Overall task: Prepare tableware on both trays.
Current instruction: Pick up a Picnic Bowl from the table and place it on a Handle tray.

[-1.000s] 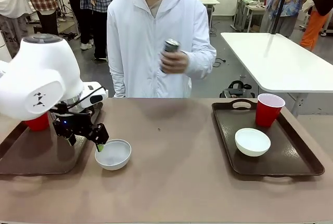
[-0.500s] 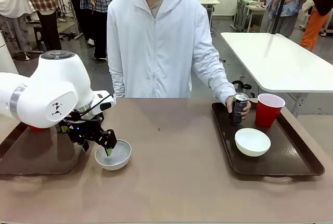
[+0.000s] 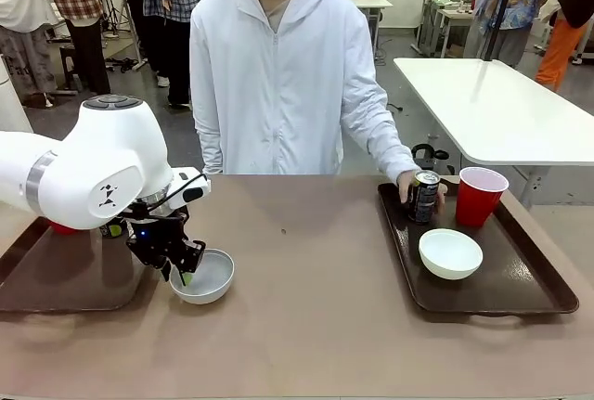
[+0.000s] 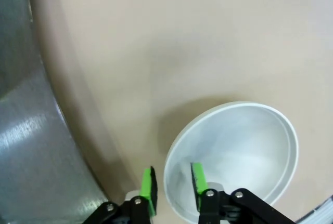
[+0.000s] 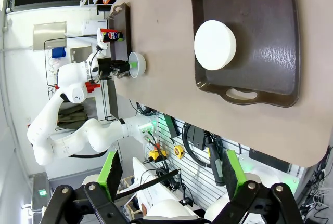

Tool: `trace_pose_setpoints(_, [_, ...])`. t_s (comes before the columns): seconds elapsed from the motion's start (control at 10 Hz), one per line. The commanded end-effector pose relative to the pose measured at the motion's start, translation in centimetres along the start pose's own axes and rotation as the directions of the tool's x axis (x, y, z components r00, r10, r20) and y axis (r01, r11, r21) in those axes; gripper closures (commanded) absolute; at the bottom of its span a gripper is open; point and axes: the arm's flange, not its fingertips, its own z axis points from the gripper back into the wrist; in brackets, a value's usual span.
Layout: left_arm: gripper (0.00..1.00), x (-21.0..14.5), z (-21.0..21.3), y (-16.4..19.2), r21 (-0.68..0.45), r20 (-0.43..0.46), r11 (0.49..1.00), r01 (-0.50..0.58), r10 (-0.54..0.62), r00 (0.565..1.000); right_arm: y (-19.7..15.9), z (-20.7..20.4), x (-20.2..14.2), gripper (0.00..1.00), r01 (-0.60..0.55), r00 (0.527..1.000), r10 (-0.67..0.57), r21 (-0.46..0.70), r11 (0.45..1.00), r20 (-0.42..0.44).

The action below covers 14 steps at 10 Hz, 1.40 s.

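Left gripper (image 4: pixel 171 188) is now closing on the near rim of the white bowl (image 3: pixel 202 276), one green pad inside the wall, one outside; a second ago the jaws were standing apart over that rim, so the grasp is just being made. The bowl is sitting on the bare table, just beside the left tray (image 3: pixel 65 275), so the next step is likely a lift onto that tray. The person's hand (image 3: pixel 409 185) is setting a black can (image 3: pixel 425 196) on the right tray (image 3: pixel 520 270), next to the red cup (image 3: pixel 480 196) and the second bowl (image 3: pixel 450 253); earlier that can was being held at chest height. Right gripper (image 5: pixel 170 174) is hanging wide apart and empty, high above the table.
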Motion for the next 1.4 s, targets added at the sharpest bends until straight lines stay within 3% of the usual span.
trace_pose_setpoints(0.0, [1.0, 0.1, 0.8, -0.1, -0.012, -0.013, 1.0, -0.012, 0.012, 1.0, -0.1, -0.2, -0.1, 0.0, -0.015, 1.0, 0.015, 0.014, 1.0, 0.0])
trace_pose_setpoints(0.4, [1.0, 0.0, 1.7, 0.1, -0.015, -0.041, 1.0, -0.027, 0.027, 0.999, -0.1, -0.2, -0.1, 0.0, -0.015, 1.0, 0.015, 0.014, 1.0, 0.0])
trace_pose_setpoints(0.5, [1.0, -0.4, 3.5, 0.3, -0.031, -0.08, 0.999, -0.024, 0.021, 0.997, -0.1, -0.2, -0.1, 0.0, -0.015, 1.0, 0.015, 0.014, 1.0, 0.0])
trace_pose_setpoints(0.6, [1.0, -1.1, 6.8, 1.1, -0.083, -0.06, 0.996, -0.027, 0.022, 0.998, -0.1, -0.2, -0.1, 0.0, -0.015, 1.0, 0.015, 0.014, 1.0, 0.0])
trace_pose_setpoints(0.8, [1.0, -3.5, 12.1, 3.1, -0.112, 0.036, 0.994, -0.013, 0.017, 0.999, -0.1, -0.2, -0.1, 0.0, -0.015, 1.0, 0.015, 0.014, 1.0, 0.0])
trace_pose_setpoints(1.3, [1.0, -3.1, 10.6, 12.2, 0.005, 0.007, 0.995, -0.102, 0.102, 0.995, -0.1, -0.2, -0.1, 0.0, -0.015, 1.0, 0.015, 0.014, 1.0, 0.0])
